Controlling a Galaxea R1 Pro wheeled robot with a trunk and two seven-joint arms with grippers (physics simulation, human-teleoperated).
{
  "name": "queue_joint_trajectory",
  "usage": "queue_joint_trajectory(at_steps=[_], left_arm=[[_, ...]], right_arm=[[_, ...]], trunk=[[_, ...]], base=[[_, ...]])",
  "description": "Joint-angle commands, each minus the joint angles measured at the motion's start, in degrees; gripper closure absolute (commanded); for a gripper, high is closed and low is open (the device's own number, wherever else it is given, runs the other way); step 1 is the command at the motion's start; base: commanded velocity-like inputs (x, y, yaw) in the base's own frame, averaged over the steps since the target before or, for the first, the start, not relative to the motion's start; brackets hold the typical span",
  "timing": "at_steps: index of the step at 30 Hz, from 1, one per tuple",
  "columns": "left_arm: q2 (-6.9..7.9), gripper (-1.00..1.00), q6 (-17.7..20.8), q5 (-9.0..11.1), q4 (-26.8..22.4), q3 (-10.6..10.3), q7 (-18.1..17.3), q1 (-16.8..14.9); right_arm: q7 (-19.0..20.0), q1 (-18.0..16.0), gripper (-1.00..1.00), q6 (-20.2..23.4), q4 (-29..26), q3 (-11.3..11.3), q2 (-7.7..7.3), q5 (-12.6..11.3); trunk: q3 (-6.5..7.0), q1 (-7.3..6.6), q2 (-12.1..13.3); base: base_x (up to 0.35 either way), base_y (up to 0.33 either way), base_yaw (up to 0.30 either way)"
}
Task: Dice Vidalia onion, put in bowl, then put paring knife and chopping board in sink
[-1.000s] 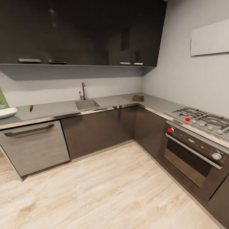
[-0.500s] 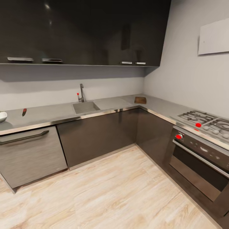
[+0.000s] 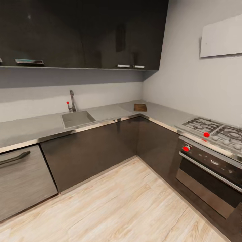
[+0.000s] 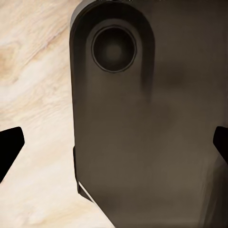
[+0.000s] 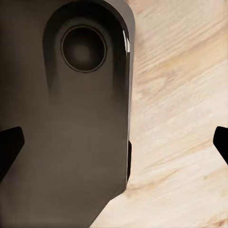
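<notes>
We face the kitchen corner.
Our grey steel sink (image 3: 77, 118) sits in the glossy countertop (image 3: 30, 129); a brown chopping board (image 3: 140, 107) lies in the corner. Both grippers (image 4: 114, 147) (image 5: 114, 147) spread wide, empty.

Grey sink (image 3: 78, 118) set in countertop (image 3: 33, 127); chopping board (image 3: 140, 107) in far corner, hob (image 3: 215, 129) at right.

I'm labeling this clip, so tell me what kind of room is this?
A home kitchen, by the look of it: an L-shaped grey countertop with a steel sink and tap, a gas hob over a built-in oven, and dark wall cabinets above.
</notes>
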Motion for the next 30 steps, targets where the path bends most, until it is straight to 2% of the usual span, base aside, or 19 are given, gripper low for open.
queue_joint_trajectory(at_steps=[1,10,30], left_arm=[[0.00,-1.00,-0.09,0.07,-0.08,-0.01,0.02,0.03],[0.00,-1.00,-0.09,0.07,-0.08,-0.01,0.01,-0.01],[0.07,-1.00,-0.07,0.07,-0.08,0.08,0.04,0.05]], right_arm=[[0.01,-0.04,-1.00,-0.10,0.04,-0.01,0.00,0.04],[0.01,-0.04,-1.00,-0.10,0.04,-0.01,0.00,0.04],[0.01,-0.04,-1.00,-0.05,0.04,-0.01,0.00,0.04]], trunk=[[-0.05,0.04,-0.02],[-0.05,0.04,-0.02],[-0.05,0.04,-0.02]], base=[[0.340,0.117,-0.275],[0.340,0.115,-0.260],[0.320,0.112,-0.013]])
